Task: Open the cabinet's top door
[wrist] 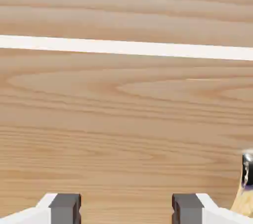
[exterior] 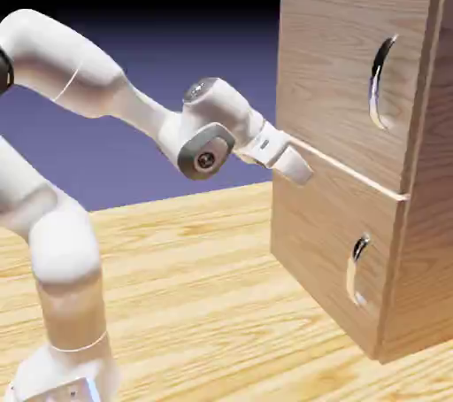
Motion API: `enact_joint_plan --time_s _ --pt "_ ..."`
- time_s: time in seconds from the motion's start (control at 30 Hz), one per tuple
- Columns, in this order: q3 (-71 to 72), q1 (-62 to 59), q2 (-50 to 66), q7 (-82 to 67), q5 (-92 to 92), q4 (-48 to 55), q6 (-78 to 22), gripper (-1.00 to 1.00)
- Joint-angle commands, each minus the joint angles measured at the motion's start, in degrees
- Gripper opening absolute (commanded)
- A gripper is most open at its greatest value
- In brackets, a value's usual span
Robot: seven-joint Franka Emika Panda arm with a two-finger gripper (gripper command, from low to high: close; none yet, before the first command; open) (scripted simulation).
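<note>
At the table's (exterior: pixel 203 303) right side the cabinet (exterior: pixel 341 214) is seen upright, its top door (exterior: pixel 341 64) shut, the curved silver handle (exterior: pixel 380 81) untouched. The gripper (exterior: pixel 296 166) is tilted downward near the seam between the two doors, jaws spread wide, nothing grasped; wood grain fills the hand view.
</note>
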Motion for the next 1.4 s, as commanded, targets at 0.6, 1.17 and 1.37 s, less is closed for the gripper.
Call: enact_joint_plan --time_s 0.6,1.17,1.37 --pt "-16.8 14.1 -5.4 36.2 -47.4 10.6 0.8 0.0" --pt "-31.9 26.8 -10.2 68.6 -89.7 20.2 1.5 0.0" --pt "-37.2 31.2 -11.9 80.1 -104.7 23.5 1.7 0.0"
